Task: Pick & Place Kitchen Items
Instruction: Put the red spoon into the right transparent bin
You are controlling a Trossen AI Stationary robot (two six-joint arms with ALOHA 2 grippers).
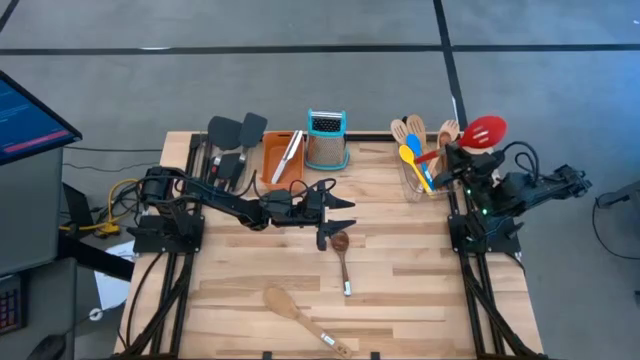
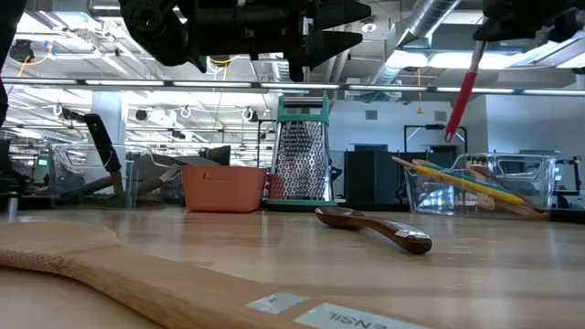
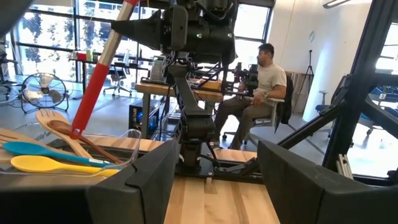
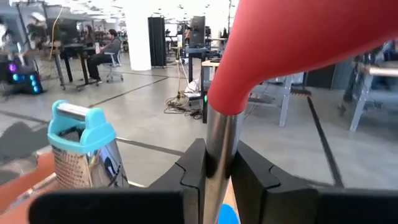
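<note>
1. High view shows our right gripper [image 1: 462, 152] clamped on the steel handle of the red-headed spoon [image 1: 484, 131], lifted above the clear plastic bin [image 1: 412, 180] of utensils.
2. We judge this spoon light and stiff, but its polished handle is slippery; gripping near the head seems safest.
3. Our left gripper [image 1: 345, 203] hangs released over mid-table, near the dark wooden spoon [image 1: 341, 244].

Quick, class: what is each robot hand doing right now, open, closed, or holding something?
Left hand: open, holding nothing, above the middle of the table.
Right hand: closed on the steel handle of the red-headed spoon, lifted above the clear utensil bin.
</note>
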